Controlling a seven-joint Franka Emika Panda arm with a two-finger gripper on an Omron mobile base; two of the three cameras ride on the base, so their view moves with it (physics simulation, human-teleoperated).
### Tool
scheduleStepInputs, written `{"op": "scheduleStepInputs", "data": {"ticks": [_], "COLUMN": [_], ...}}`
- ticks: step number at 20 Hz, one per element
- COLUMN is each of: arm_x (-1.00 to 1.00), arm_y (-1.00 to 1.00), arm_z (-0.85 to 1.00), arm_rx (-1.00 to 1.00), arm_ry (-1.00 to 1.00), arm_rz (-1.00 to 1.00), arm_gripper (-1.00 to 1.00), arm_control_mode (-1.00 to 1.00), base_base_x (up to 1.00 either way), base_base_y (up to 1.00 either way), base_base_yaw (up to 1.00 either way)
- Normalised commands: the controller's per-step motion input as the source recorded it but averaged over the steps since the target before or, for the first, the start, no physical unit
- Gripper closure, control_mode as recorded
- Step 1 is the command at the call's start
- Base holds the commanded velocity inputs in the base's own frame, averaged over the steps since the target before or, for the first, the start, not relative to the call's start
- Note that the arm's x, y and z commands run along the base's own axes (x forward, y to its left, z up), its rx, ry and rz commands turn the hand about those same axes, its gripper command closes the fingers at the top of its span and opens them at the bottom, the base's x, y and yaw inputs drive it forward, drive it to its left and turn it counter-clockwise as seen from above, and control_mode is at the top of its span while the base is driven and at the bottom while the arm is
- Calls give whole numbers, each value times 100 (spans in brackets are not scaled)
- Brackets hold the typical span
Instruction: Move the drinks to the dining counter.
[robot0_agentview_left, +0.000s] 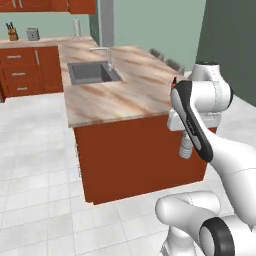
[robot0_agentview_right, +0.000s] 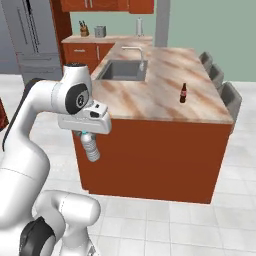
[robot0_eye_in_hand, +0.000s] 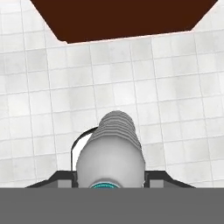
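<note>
Pincer (robot0_agentview_right: 89, 134) clamped on clear greyish ribbed plastic water bottle (robot0_agentview_right: 91, 146), bottle hanging below pincer, over white tiled floor (robot0_eye_in_hand: 39, 87). Bottle body round, horizontal ridges, teal ring near neck in hand view. Beyond pincer and higher: long beige-brown veined marble-like dining counter (robot0_agentview_right: 150, 97) on red-brown smooth base. Dark brown glossy cola bottle with red label (robot0_agentview_right: 183, 93) upright on counter, well apart from pincer. Rectangular grey sink (robot0_agentview_right: 122, 71) set in counter, farther back.

Cola bottle (robot0_agentview_left: 174, 83) mostly hidden behind the arm's dark-trimmed link in the left base view, only a sliver of neck peeking out. Water bottle (robot0_eye_in_hand: 111, 148) cut off low in the hand view, its cap end half lost. Claw (robot0_agentview_right: 86, 134) fingertips buried under the white hand housing. Chairs (robot0_agentview_right: 220, 82) partly hidden behind the surface (robot0_agentview_right: 165, 95).
</note>
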Motion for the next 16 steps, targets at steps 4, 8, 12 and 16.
{"op": "scheduleStepInputs", "data": {"ticks": [4, 8, 12, 16], "arm_x": [0, 0, 0, 0], "arm_y": [0, 0, 0, 0], "arm_z": [0, 0, 0, 0], "arm_rx": [0, 0, 0, 0], "arm_ry": [0, 0, 0, 0], "arm_rz": [0, 0, 0, 0], "arm_gripper": [100, 100, 100, 100], "arm_control_mode": [100, 100, 100, 100], "base_base_x": [74, 52, 33, 25], "base_base_y": [-87, -100, -100, -100], "base_base_yaw": [52, 32, 12, 1]}}
